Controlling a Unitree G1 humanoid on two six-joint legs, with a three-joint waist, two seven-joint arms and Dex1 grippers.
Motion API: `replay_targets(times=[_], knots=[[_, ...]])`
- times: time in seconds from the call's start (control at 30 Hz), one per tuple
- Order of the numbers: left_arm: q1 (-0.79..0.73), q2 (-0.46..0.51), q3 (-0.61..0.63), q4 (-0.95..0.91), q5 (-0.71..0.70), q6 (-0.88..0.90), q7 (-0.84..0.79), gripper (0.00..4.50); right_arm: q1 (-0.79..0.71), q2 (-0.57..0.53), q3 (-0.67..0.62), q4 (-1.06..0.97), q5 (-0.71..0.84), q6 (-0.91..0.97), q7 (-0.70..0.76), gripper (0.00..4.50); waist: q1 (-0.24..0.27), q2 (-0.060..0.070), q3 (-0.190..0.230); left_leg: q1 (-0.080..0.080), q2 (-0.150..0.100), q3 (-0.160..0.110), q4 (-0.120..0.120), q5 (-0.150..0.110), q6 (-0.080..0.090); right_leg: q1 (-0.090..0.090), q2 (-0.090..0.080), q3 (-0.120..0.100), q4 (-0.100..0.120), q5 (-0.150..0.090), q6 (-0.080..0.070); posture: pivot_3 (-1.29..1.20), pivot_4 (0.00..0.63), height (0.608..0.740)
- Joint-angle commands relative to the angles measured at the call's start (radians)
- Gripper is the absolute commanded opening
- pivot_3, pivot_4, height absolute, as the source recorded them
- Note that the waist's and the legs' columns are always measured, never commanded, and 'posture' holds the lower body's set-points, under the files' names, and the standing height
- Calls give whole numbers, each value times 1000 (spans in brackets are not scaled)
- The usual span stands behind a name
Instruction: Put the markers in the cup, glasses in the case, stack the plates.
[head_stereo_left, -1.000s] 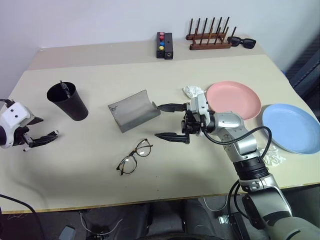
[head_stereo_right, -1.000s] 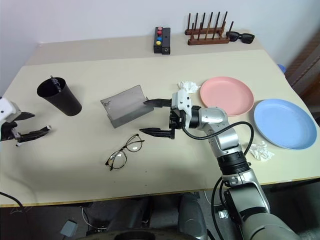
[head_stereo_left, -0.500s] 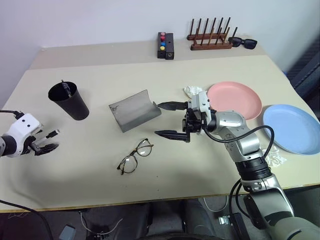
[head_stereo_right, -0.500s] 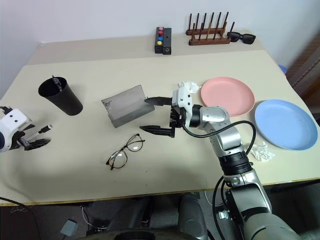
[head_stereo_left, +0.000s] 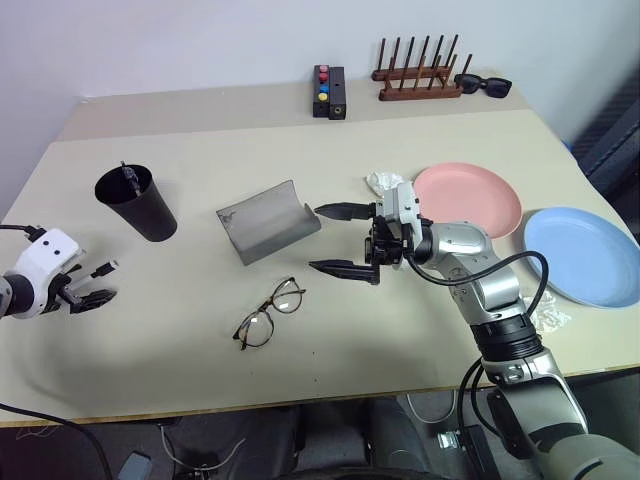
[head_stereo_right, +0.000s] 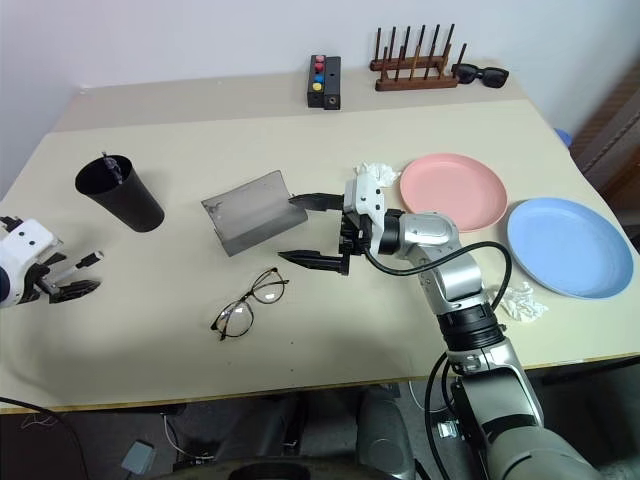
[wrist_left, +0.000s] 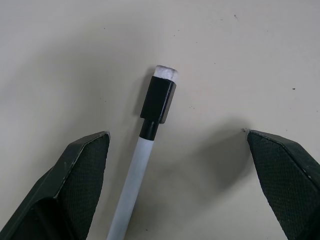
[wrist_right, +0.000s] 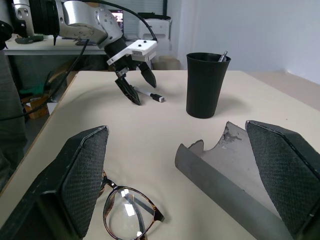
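A white marker with a black cap (wrist_left: 145, 150) lies flat on the table near its left edge. My left gripper (wrist_left: 176, 136) is open and straddles it, one finger on each side, neither touching. The black cup (head_stereo_left: 137, 203) stands behind it with a dark marker (head_stereo_left: 127, 175) inside. The grey case (head_stereo_left: 268, 222) lies open mid-table, and the wire-frame glasses (head_stereo_left: 270, 313) lie in front of it. My right gripper (head_stereo_left: 335, 240) hangs open just right of the case, holding nothing. Further right sit the pink plate (head_stereo_left: 467, 200) and the blue plate (head_stereo_left: 583, 255), side by side.
Along the back edge stand a black box with coloured buttons (head_stereo_left: 329, 92), a wooden peg rack (head_stereo_left: 420, 75) and black sunglasses (head_stereo_left: 484, 85). Crumpled tissues lie behind my right gripper (head_stereo_left: 383, 181) and by the blue plate (head_stereo_left: 548, 315).
My left gripper has sunk toward the table and tipped downward over the white marker. The right arm has kept still.
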Motion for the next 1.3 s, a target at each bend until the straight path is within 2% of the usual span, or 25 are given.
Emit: replay_targets(times=[0.03, 0.13, 0.23, 0.6, 0.73, 0.9, 0.97, 1.3], knots=[[7, -3, -22, 23, 21, 18, 1, 4473, 4, -3, -25, -41, 23, -12, -4, 4500, 1, 0, 0, 0, 0, 0, 0, 0, 0, 0, 0, 0, 0, 0, 0, 0, 150, 740], [-5, -6, -36, 39, 28, 24, -2, 3670, 9, -6, -28, -43, 23, -15, -8, 4500, 1, 0, 0, 0, 0, 0, 0, 0, 0, 0, 0, 0, 0, 0, 0, 0, 150, 740], [-9, -5, -44, 44, 23, 43, -12, 2297, 13, -10, -31, -46, 24, -15, -9, 4500, 1, 0, 0, 0, 0, 0, 0, 0, -1, 0, 0, 0, 1, 0, 0, 0, 150, 740], [42, -8, 6, 3, -4, 67, -1, 2297, 17, -14, -33, -35, 17, -24, -7, 4500, -1, 2, -1, 0, 0, 1, 0, 0, -1, 0, 0, 1, 1, 0, 0, 0, 150, 740], [111, -19, 26, -111, -63, 176, -45, 2297, 4, -10, -30, -21, 14, -30, -7, 4500, -3, 2, -1, 0, 0, 1, 0, 0, 0, 0, 0, 1, 1, 0, 0, 0, 150, 740], [231, -53, 82, -433, -243, 403, -110, 2297, -1, -8, -29, -18, 13, -33, -9, 4500, 4, 3, -1, 0, 0, 2, 0, 0, 0, 0, 0, 2, 1, 0, 0, 0, 150, 740], [249, -66, 107, -512, -270, 438, -90, 2297, -1, -8, -29, -20, 13, -31, -11, 4500, 12, 3, -1, 0, 0, 1, 1, 0, 0, 1, 0, 3, 1, 0, 0, 0, 150, 740], [238, -67, 149, -551, -253, 456, 32, 2297, -7, -6, -31, -12, 12, -34, -17, 4500, 6, 2, -1, 0, 0, 1, 0, 0, -1, 0, 0, 2, 0, 0, 0, 0, 150, 740]])
